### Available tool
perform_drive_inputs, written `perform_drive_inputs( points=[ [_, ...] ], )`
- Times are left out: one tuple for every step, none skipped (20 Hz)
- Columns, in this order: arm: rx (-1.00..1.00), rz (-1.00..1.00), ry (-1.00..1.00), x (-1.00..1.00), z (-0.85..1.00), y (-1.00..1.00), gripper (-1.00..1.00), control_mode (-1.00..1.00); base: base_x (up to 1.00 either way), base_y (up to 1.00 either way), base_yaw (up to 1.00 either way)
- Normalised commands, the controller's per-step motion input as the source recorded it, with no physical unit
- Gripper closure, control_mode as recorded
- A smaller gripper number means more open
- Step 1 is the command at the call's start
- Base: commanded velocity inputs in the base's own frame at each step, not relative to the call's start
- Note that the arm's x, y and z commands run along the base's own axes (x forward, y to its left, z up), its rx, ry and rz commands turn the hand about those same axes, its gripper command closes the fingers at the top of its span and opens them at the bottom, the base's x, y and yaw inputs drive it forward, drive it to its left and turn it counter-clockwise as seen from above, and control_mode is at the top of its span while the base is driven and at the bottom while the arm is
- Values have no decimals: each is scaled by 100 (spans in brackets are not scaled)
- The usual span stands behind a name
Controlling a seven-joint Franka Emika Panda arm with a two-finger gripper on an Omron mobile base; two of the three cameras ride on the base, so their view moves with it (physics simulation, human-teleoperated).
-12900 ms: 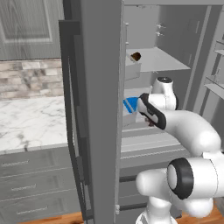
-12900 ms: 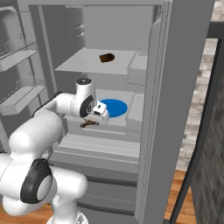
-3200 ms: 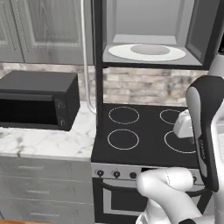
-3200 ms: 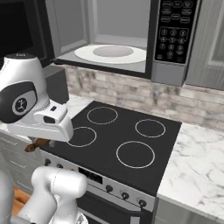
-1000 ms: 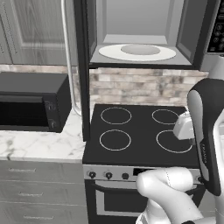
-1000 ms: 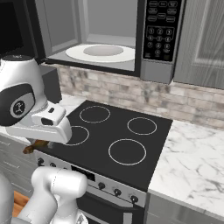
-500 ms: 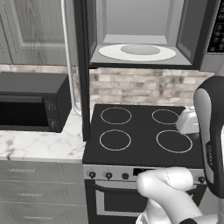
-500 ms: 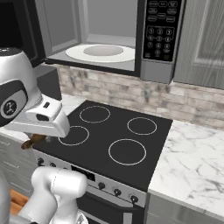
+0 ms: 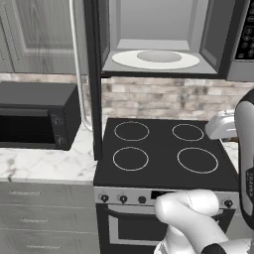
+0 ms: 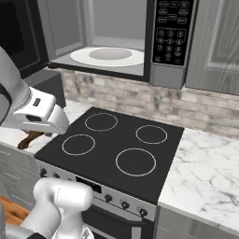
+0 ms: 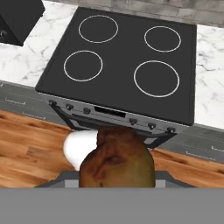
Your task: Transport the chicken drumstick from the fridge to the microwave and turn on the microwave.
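The chicken drumstick (image 11: 117,159) sits pinched in the tool (image 11: 117,181) — in the hand view the knobbly brown lump hides the finger tips, with the jaws drawn in close against it, and from the right base view its brown end (image 10: 29,138) pokes out beneath the white hand, low at the front left corner of the stove (image 10: 116,144). The hand looks down past the meat at the four burner rings and the wooden floor (image 11: 30,144), so the load hangs in front of the stove's knob panel rather than over the cooktop, probably kept low and close to the body while the base lines up. The microwave (image 9: 158,39) is mounted above the stove with its door (image 9: 92,74) swung wide toward the left, the white turntable (image 10: 107,56) bare and waiting; its button panel (image 10: 170,30) is at the right. The smaller black countertop oven (image 9: 37,121) on the marble table (image 9: 44,166) to the left is not the target. What remains, by my reading, is a lift up over the burners and into the open cavity — the drumstick is well below the turntable's level, and the open door's edge stands on the approach side, so it could be clipped on the way up.
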Motion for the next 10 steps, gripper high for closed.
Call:
perform_drive_inputs(
  points=[
    [0, -3, -13, 0, 35, 0, 100, -100, 0, 0, 0],
    [0, -3, -14, 0, 35, 0, 100, -100, 0, 0, 0],
    [0, -3, -13, 0, 37, 0, 100, -100, 0, 0, 0],
    [0, -3, -11, 0, 38, 0, 100, -100, 0, 0, 0],
    [0, -3, -9, 0, 35, 0, 100, -100, 0, 0, 0],
    [0, -2, -9, 0, 34, 0, 100, -100, 0, 0, 0],
    [0, -1, -9, 0, 36, 0, 100, -100, 0, 0, 0],
    [0, 0, -7, 0, 39, 0, 100, -100, 0, 0, 0],
    [0, 0, -5, 0, 31, 2, 100, -100, 0, 0, 0],
    [0, 0, -5, 0, 31, 4, 100, -100, 0, 0, 0]
  ],
)
